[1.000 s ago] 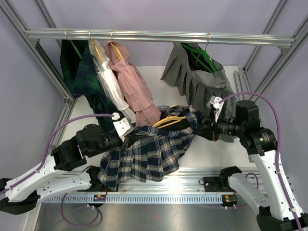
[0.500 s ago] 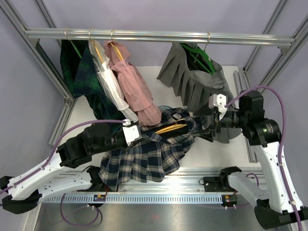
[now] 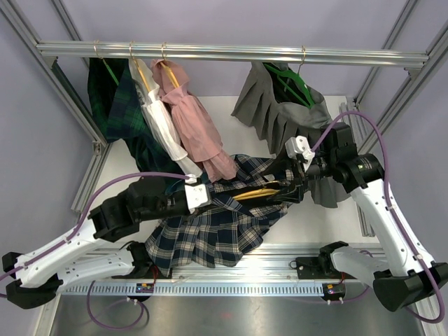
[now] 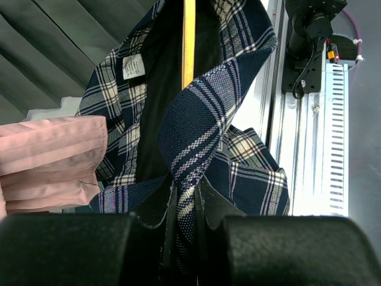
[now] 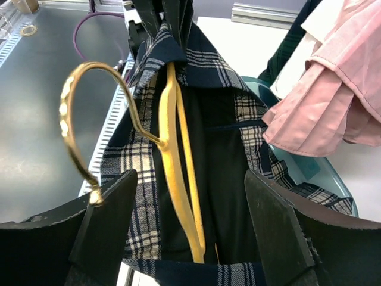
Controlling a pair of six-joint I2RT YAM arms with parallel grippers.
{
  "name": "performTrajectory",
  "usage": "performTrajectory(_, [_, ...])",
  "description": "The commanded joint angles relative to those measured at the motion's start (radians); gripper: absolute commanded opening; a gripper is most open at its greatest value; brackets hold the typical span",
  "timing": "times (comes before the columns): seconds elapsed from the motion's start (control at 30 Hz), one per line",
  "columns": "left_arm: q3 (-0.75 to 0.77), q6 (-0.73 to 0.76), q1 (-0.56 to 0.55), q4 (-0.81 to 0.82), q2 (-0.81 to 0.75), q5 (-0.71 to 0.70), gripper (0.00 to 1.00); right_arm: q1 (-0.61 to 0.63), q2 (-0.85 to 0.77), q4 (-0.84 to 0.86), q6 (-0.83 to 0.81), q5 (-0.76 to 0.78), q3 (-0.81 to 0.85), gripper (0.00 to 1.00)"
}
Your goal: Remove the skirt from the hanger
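A navy plaid skirt (image 3: pixel 217 227) hangs from my left gripper above the table, its waistband still round a yellow wooden hanger (image 3: pixel 257 192). My left gripper (image 3: pixel 203 196) is shut on a fold of the waistband (image 4: pixel 196 131), and the cloth runs between its jaws (image 4: pixel 186 199). In the left wrist view the hanger (image 4: pixel 189 42) pokes out above. My right gripper (image 3: pixel 290 187) is open at the hanger's other end. In the right wrist view its fingers (image 5: pixel 189 179) stand wide on either side of the hanger (image 5: pixel 178 173) without touching it. The gold hook (image 5: pixel 89 89) curls by the left finger.
A metal rail (image 3: pixel 231 52) across the back carries a dark green plaid garment (image 3: pixel 112 98), a white one (image 3: pixel 161 126), a pink skirt (image 3: pixel 199 129) and a grey pleated skirt (image 3: pixel 280 119) on a green hanger. A slotted aluminium rail (image 3: pixel 231 269) runs along the near edge.
My right gripper has opened and swung left and up along the hanger. My left arm has carried the waistband to the right, and the hanger has shifted down and right.
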Motion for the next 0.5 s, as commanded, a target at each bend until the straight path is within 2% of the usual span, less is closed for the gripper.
performTrajectory(0.0, [0.048,-0.011,-0.004,0.165,-0.009,0.021,0.00,0.010,-0.026,-0.008,-0.028,-0.018,0.002,0.79])
performTrajectory(0.2, [0.023,-0.040,-0.004,0.235,-0.020,0.033,0.00,0.046,-0.020,0.096,0.064,0.070,-0.041,0.67])
performTrajectory(0.23, [0.020,-0.049,-0.003,0.257,-0.021,0.034,0.00,0.055,-0.016,0.103,0.062,0.073,-0.041,0.61])
performTrajectory(0.3, [0.008,-0.061,-0.004,0.289,-0.018,0.036,0.00,0.061,-0.005,0.103,0.056,0.071,-0.035,0.54])
performTrajectory(0.33, [-0.006,-0.075,-0.004,0.301,-0.017,0.034,0.00,0.066,-0.002,0.095,0.032,0.070,-0.030,0.45])
performTrajectory(0.43, [-0.032,-0.104,-0.003,0.358,-0.021,0.021,0.00,0.070,0.003,0.037,-0.025,0.064,-0.016,0.29])
performTrajectory(0.47, [-0.041,-0.113,-0.004,0.372,-0.021,0.012,0.00,0.070,0.001,0.020,-0.045,0.064,-0.012,0.14])
